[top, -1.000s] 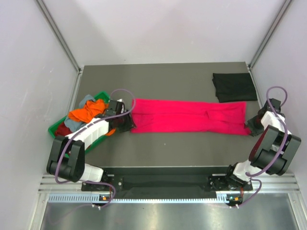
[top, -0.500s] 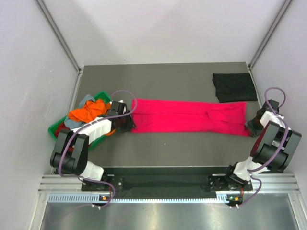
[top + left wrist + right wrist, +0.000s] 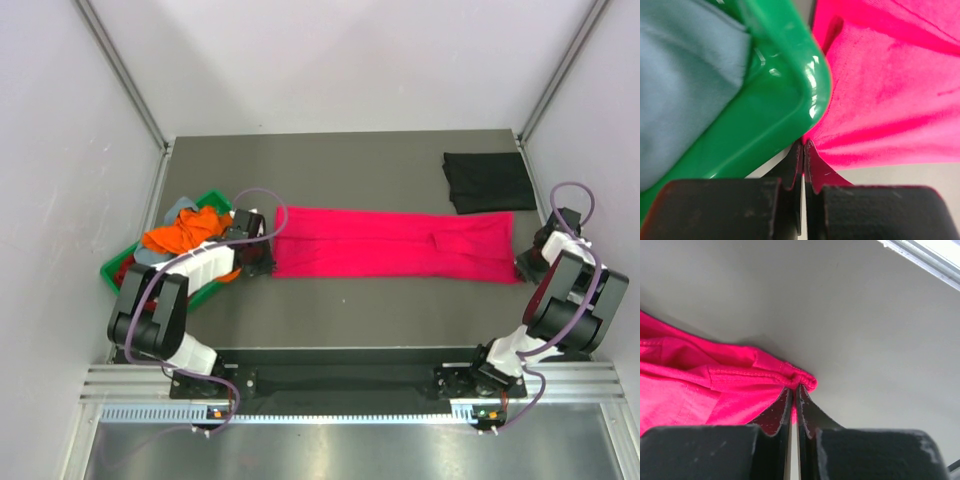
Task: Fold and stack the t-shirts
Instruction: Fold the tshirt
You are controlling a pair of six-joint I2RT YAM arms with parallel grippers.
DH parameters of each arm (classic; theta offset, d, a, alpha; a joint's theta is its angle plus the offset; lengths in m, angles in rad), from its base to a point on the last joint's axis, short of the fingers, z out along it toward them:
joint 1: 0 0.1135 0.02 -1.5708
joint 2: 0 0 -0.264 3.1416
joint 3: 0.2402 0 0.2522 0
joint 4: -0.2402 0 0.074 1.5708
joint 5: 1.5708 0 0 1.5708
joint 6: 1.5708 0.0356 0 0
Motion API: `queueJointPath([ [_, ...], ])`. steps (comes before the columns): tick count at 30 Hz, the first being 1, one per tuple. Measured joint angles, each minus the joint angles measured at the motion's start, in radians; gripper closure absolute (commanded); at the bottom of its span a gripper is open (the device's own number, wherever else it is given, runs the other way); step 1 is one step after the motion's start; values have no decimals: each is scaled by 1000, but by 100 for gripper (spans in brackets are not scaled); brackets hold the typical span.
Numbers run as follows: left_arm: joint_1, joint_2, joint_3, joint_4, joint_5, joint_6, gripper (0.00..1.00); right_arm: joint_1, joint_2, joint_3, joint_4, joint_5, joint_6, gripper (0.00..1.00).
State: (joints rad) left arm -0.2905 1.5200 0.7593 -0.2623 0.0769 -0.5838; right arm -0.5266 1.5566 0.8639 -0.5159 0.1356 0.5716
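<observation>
Two pink t-shirt (image 3: 390, 243) ends sit within left claw (image 3: 803, 146), right claw (image 3: 794, 391).

left arm (image 3: 200, 266): black joints, white links | right arm (image 3: 572, 305): same | cables (image 3: 258, 188): purple | claw fingers (image 3: 813, 169): black, tapered

Green tray (image 3: 765, 100) blurred and cropped, dark red tee (image 3: 128, 270) mostly buried under orange tee (image 3: 180, 232)

green tray (image 3: 765, 100) crowding left end effector (image 3: 803, 146)
</observation>
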Motion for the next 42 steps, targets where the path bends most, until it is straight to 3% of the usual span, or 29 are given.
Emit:
queueJointPath([
  [12,-1,-108,-39,-47,-49,2,100,0,-13,0,-5,31,-14,100],
  [19,-26,-164,-136,-48,-21,-40,100,2,-18,0,-15,74,-26,100],
  [20,-34,-177,-140,-53,-22,-44,98,2,-20,0,-19,84,-28,99],
  [21,-41,-185,-142,-56,-22,-46,88,3,-21,0,-22,90,-29,96],
  [24,-58,-205,-143,-70,-29,-52,73,8,-22,3,-32,106,-32,82],
  [27,-71,-228,-142,-117,-51,-55,68,8,-22,27,-65,121,-38,72],
  [32,-85,-280,-92,-208,-82,-41,64,9,-29,100,-132,111,-59,66],
  [38,-85,-263,50,-175,1,40,62,79,-87,171,-211,40,-89,68],
  [40,-85,-194,116,-163,42,69,63,148,-104,175,-221,21,-92,73],
  [42,-86,-116,166,-138,66,93,64,233,-117,174,-234,-10,-95,85],
])
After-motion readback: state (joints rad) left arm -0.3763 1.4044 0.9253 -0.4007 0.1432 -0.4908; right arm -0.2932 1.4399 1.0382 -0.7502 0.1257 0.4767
